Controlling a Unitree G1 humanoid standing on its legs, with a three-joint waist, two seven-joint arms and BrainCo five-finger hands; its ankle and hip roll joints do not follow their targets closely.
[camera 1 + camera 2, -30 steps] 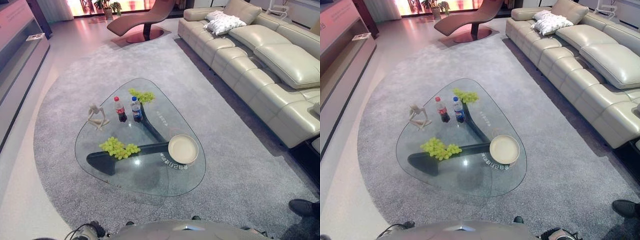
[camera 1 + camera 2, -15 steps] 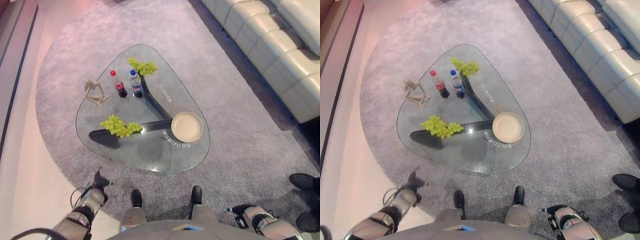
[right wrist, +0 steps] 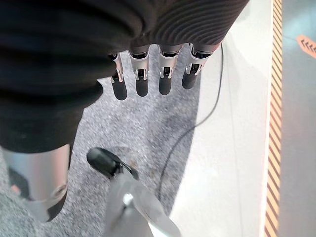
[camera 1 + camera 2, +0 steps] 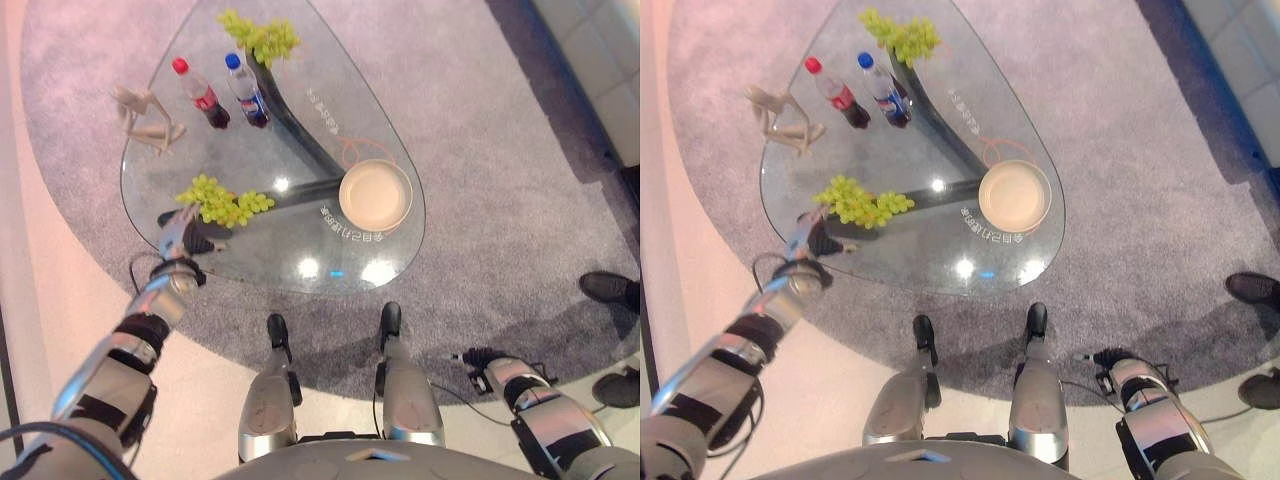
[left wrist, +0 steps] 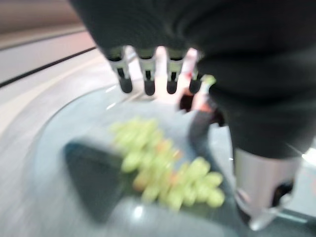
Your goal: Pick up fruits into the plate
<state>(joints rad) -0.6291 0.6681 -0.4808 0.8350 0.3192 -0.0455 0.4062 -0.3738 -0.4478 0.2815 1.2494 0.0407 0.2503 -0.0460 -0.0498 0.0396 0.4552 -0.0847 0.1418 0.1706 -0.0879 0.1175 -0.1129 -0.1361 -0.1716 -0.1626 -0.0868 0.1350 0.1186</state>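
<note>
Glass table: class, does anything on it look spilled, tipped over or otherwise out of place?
Nothing is spilled or broken. Two grape bunches lie on the bare glass table, the near bunch by the left hand and the far bunch at the far tip, while the plate sits empty. Both bottles stand upright beside a figurine.

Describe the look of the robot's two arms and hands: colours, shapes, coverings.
Both arms are silver-grey metal segments broken by dark bands near the joints. The left hand and right hand each have the palm side under a dark ribbed cover. In the wrist views, silver fingers stand in a row with rounded dark tips, and a thicker silver thumb sits apart, also dark-tipped.
</note>
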